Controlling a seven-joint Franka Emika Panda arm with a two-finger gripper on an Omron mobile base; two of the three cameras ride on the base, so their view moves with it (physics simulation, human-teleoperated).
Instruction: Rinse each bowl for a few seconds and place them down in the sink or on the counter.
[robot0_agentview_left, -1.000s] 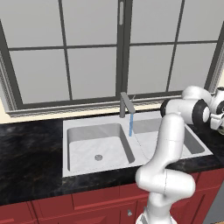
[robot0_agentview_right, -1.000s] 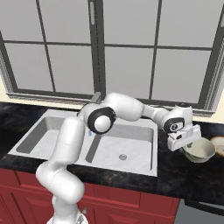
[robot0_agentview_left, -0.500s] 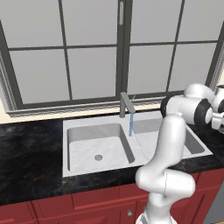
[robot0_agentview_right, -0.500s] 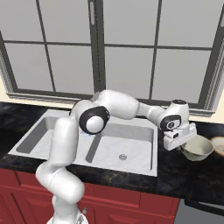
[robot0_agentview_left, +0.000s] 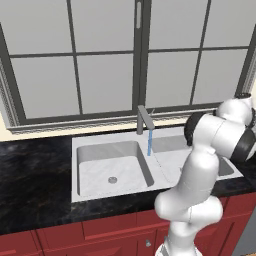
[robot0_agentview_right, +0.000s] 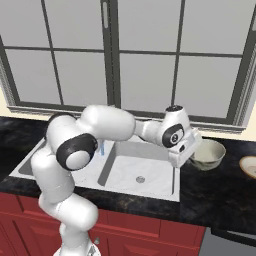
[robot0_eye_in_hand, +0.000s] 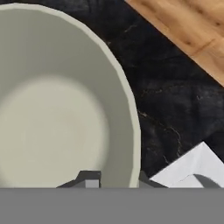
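The pincer (robot0_eye_in_hand: 114, 178) grips a plain bowl's (robot0_eye_in_hand: 57, 100) rim (no writing shows) above the counter (robot0_eye_in_hand: 175, 105).

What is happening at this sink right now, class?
A white robot arm has its gripper shut on the rim of a pale bowl, holding it above the black counter just right of the sink. In the hand view one finger sits inside the rim and one outside. The faucet is running a thin stream of water into the sink. A second bowl sits on the counter at the far right edge.
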